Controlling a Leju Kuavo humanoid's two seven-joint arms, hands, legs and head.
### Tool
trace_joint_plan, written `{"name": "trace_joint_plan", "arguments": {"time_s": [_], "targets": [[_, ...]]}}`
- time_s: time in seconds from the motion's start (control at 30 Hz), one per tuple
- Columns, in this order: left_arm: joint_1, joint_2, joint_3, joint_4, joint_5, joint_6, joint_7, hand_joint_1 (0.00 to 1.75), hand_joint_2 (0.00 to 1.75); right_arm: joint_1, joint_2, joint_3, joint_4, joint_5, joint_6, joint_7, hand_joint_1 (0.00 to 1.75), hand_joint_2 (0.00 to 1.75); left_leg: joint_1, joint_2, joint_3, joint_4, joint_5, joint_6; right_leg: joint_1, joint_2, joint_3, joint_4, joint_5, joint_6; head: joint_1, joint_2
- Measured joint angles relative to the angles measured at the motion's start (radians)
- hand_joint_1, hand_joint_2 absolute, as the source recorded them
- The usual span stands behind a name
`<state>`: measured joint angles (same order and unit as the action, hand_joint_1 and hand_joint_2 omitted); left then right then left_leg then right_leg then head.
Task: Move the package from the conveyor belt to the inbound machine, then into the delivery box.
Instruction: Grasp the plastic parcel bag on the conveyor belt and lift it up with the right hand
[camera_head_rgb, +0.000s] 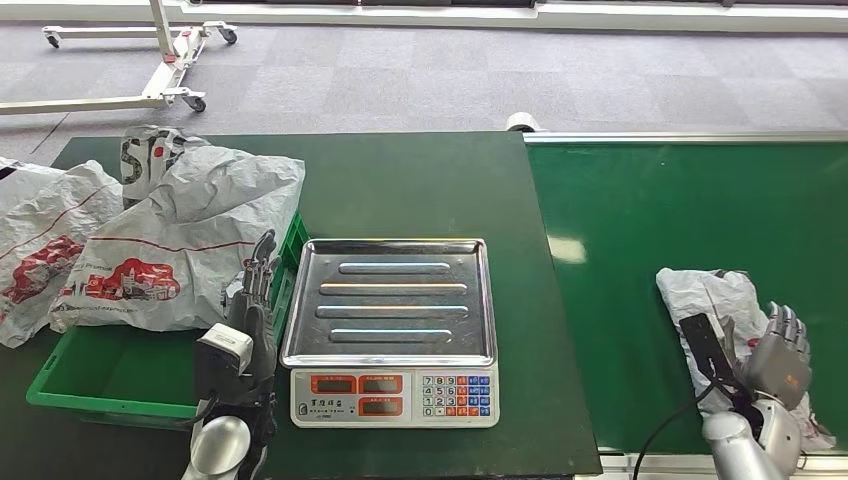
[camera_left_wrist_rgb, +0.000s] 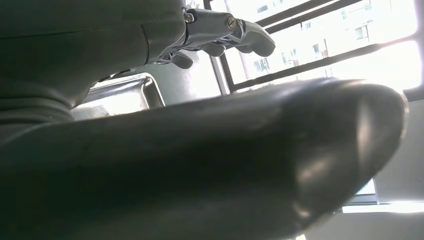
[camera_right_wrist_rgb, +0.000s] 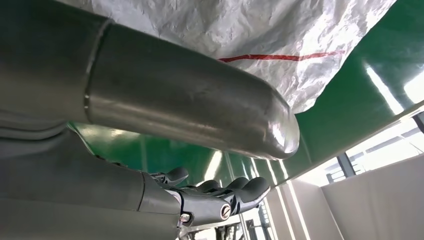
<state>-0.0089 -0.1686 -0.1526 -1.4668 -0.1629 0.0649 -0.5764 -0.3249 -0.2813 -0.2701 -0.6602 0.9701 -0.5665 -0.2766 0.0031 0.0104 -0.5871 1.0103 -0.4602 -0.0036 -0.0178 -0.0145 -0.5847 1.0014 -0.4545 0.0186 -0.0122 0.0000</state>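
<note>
Because the crinkled white plastic package (camera_head_rgb: 705, 295) lies limp on the green conveyor belt, it could be lost from the wide-spread, empty right hand (camera_head_rgb: 780, 352); the left hand (camera_head_rgb: 255, 290) also holds nothing.

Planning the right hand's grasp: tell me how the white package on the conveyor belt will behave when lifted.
The package is a crinkled plastic mailer lying flat, so it will probably sag and fold. Its thin profile suggests it is light. The glossy film may slip in the right hand.

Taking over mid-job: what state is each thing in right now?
package: flat on conveyor belt, not lifted
right hand: at the package, holding nothing
left hand: holding nothing, beside scale
scale tray: bare
green crate: bags piled in it
</note>
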Motion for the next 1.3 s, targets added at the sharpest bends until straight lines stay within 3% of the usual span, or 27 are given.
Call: {"name": "trace_joint_plan", "arguments": {"time_s": [1.0,1.13,1.23,1.3], "targets": [[-0.007,0.0,0.0,0.006,0.0,0.0,0.0,0.0,0.0,0.0,0.001,-0.019,0.006,0.0,0.002,0.0,0.0,0.0,0.0,0.0,0.0,0.0,0.0,0.0,0.0,0.0,0.0,0.0,0.0,0.0,0.0,0.0],[-0.007,0.001,-0.001,0.007,-0.006,0.0,0.002,0.0,0.0,0.002,0.004,-0.018,0.011,0.012,0.025,0.017,0.0,1.75,0.0,0.0,0.0,0.0,0.0,0.0,0.0,0.0,0.0,0.0,0.0,0.0,0.0,0.0],[0.001,0.003,-0.016,-0.001,-0.037,-0.001,0.013,0.0,0.0,0.022,0.055,-0.009,0.087,0.079,0.161,0.087,0.0,1.75,0.004,0.0,0.003,0.0,-0.001,-0.002,0.005,0.0,0.004,-0.002,-0.002,-0.002,0.001,0.0],[0.015,0.006,-0.032,-0.012,-0.05,0.0,0.019,0.0,0.0,0.047,0.108,-0.002,0.153,0.11,0.17,0.093,0.0,1.75,0.007,0.001,0.006,0.0,-0.004,-0.005,0.008,0.001,0.008,-0.003,-0.003,-0.003,0.003,0.0]]}}
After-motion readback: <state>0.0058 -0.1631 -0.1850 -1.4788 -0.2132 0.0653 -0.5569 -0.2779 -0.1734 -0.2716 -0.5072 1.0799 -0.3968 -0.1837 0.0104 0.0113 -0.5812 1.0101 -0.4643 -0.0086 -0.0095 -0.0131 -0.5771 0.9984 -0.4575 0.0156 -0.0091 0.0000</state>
